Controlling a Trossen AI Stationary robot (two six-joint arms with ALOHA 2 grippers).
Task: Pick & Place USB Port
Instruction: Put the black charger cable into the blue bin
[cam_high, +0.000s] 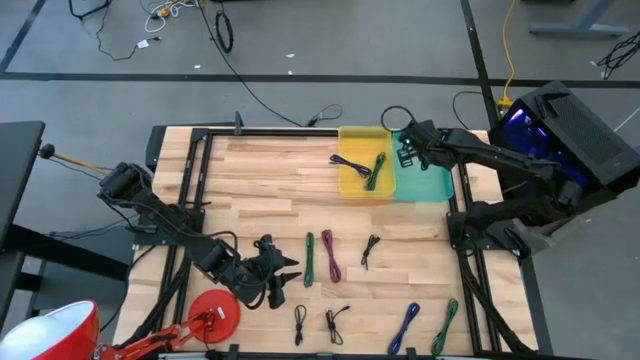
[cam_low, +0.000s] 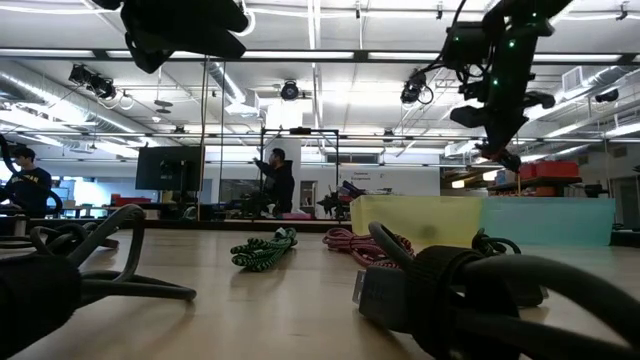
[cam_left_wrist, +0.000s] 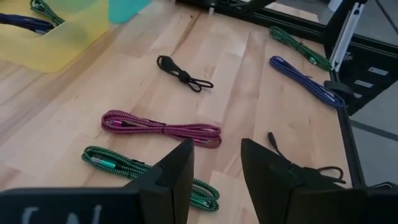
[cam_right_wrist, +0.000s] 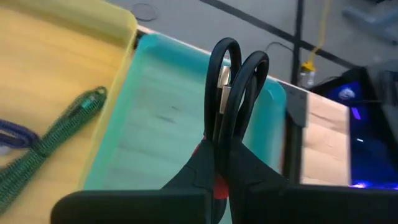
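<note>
Right claw (cam_right_wrist: 236, 87) grips a black cable loop (cam_right_wrist: 239, 68), hanging upright above the teal tray (cam_right_wrist: 168, 124).

No text, label, brand or number can be read anywhere on the table, the trays or the cables. Pale marks on the left gripper's (cam_left_wrist: 214, 168) housing, at the wrist view's lower edge, are cut off and cannot be made out.
</note>
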